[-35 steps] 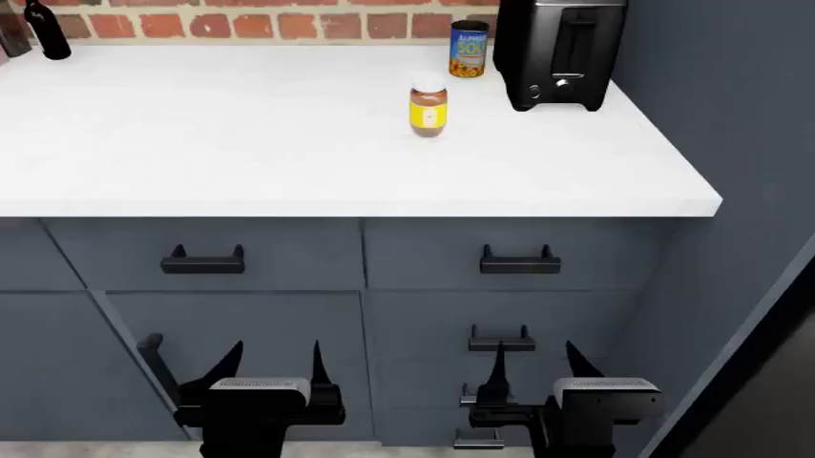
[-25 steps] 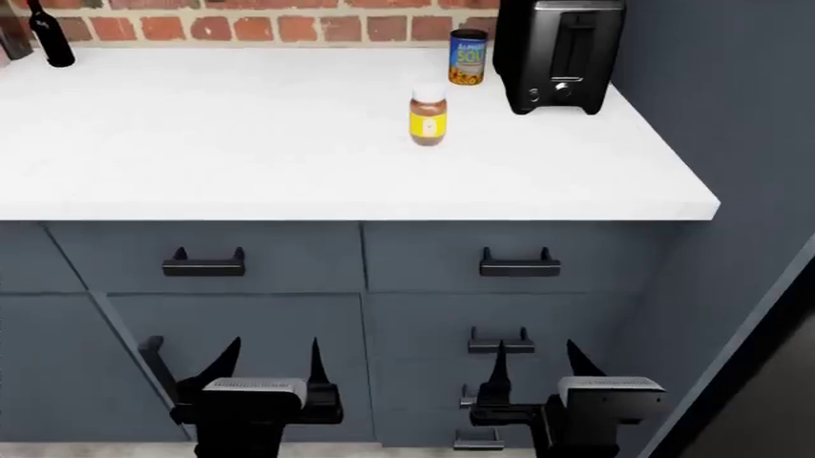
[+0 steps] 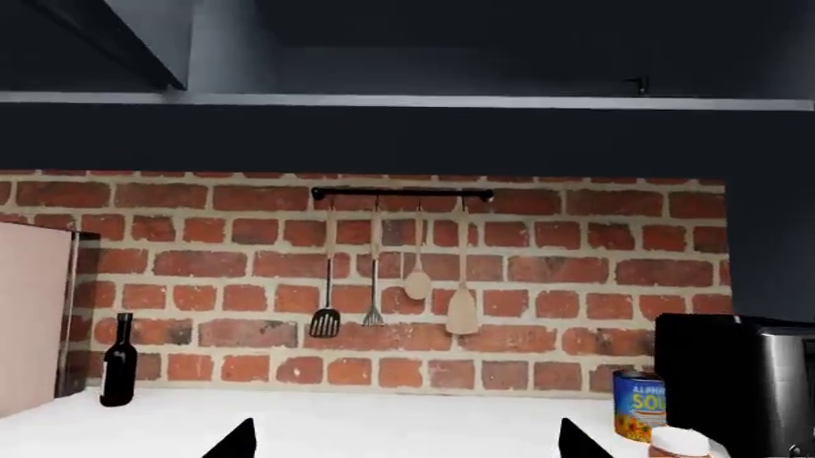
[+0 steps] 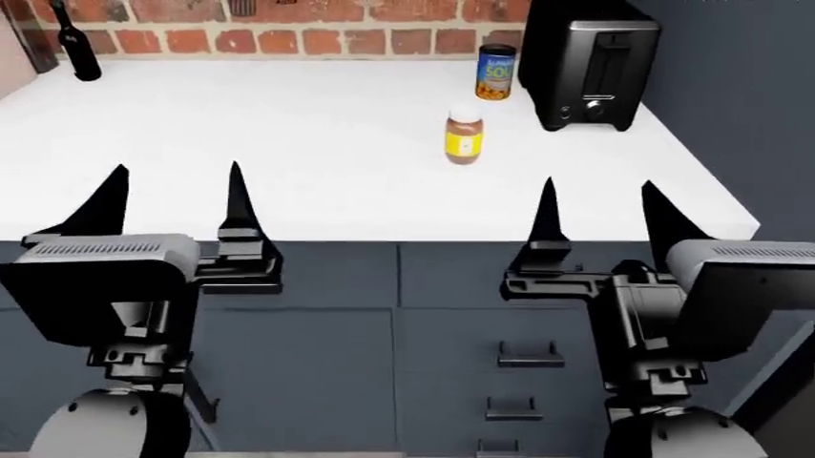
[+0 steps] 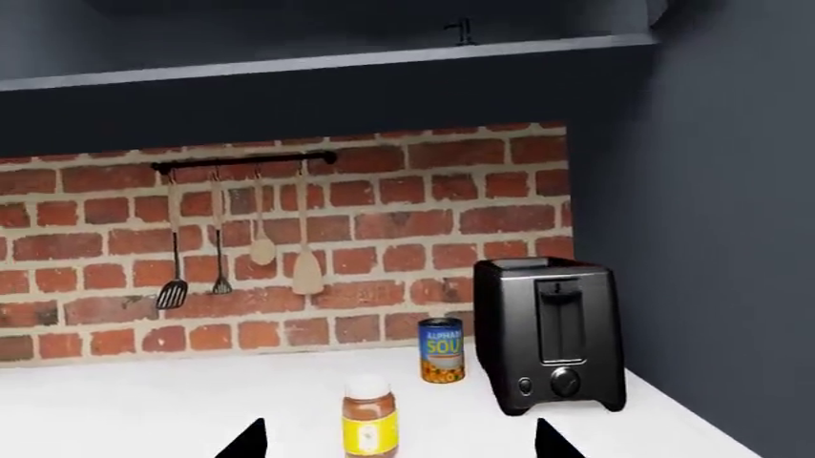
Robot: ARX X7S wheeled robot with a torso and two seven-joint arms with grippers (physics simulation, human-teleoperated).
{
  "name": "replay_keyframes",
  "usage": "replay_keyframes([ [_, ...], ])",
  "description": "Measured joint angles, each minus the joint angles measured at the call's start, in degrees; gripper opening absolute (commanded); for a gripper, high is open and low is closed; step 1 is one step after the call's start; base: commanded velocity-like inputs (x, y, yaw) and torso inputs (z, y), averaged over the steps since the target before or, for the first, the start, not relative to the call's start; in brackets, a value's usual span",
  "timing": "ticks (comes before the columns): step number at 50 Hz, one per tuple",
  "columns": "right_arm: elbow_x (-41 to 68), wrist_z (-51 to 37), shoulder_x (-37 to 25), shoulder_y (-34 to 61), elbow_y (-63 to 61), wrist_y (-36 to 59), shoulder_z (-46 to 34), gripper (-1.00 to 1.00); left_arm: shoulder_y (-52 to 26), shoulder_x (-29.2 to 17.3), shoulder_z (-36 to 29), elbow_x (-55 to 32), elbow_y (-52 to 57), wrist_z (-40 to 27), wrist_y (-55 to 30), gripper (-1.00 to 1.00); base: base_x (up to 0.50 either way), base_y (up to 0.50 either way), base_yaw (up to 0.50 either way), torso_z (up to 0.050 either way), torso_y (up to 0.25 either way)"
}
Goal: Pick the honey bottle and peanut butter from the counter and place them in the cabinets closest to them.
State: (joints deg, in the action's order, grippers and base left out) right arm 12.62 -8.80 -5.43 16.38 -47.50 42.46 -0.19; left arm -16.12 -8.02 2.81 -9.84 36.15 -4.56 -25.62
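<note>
Across upper frame, counter [image 4: 255,162]: white, brick wall behind
Toaster [image 4: 593,72]: black, upper right, back corner
Left gripper [image 4: 176,205]: lower left, fingers spread, holding nothing
Right gripper [image 4: 598,215]: lower right, fingers spread, holding nothing
Peanut butter [image 4: 464,135]: upright, centre-right of counter, near toaster
Soup can [image 4: 497,72]: just beside toaster, by wall
Dark bottle [image 4: 80,43]: upper left

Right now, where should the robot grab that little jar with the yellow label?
Probably around the jar's middle, on the yellow label, coming in level from the front with the right pincer. It stands upright, round and narrow, with open counter before it; the toaster crowds the far right side.
</note>
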Motion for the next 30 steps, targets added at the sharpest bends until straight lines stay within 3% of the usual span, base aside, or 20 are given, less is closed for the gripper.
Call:
replay_keyframes([
  [13,0.51,-2.04,-1.84,1.59,-6.49,3.49,-1.85,1.0,-2.48,-1.39,-0.96,1.8,4.48,-3.03,-2.74,1.0,0.27,0.45,0.0,0.0,0.0],
  [30,0.81,-2.73,-3.92,1.19,-8.89,1.39,-3.24,1.0,-2.86,-2.27,-2.6,3.17,5.19,-4.62,-1.04,1.0,0.5,-0.05,0.0,0.0,0.0],
])
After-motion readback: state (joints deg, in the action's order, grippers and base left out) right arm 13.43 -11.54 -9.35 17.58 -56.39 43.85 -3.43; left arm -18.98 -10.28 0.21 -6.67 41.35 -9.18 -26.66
